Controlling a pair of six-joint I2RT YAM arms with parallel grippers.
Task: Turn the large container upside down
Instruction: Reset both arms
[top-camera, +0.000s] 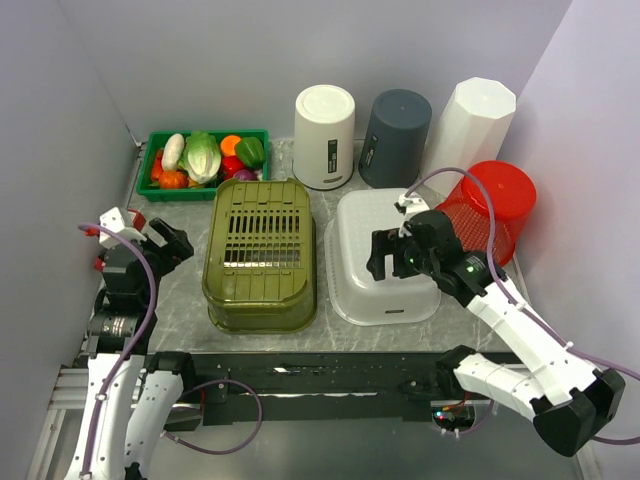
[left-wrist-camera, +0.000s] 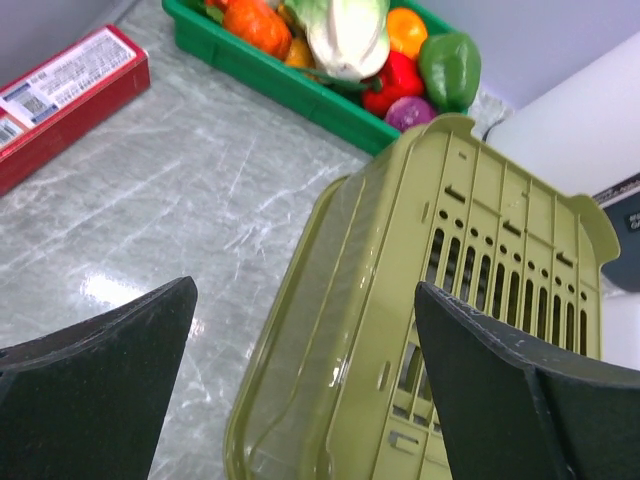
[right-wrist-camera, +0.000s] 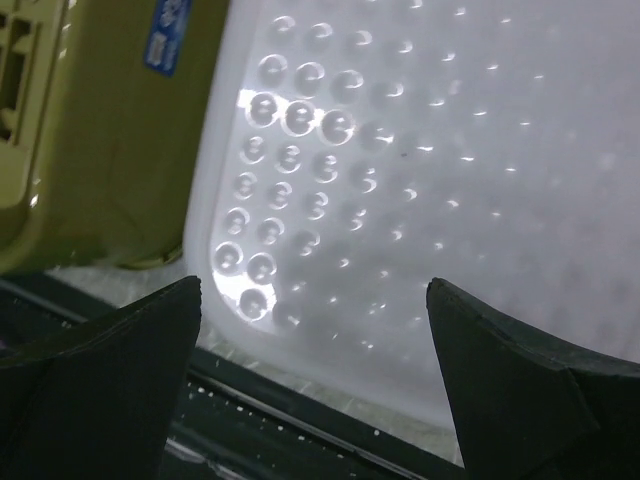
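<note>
Judging by how things lie, the flip looks finished: the large container (top-camera: 375, 295) – taken here to be the white tub – sits bottom-up, rim down on the table (top-camera: 185, 290), right of centre and just beside the olive basket (top-camera: 260, 250), which is also inverted. The right gripper (top-camera: 395, 262) hovers over the tub's base with its jaws spread wide and nothing between them; the left gripper (top-camera: 165, 240) is equally wide and empty, off at the table's left edge. What seems left is only for the right arm to lift clear. The tub is milky, slightly translucent plastic with rounded corners, its upturned base covered in rows of small round dimples that catch the light.
</note>
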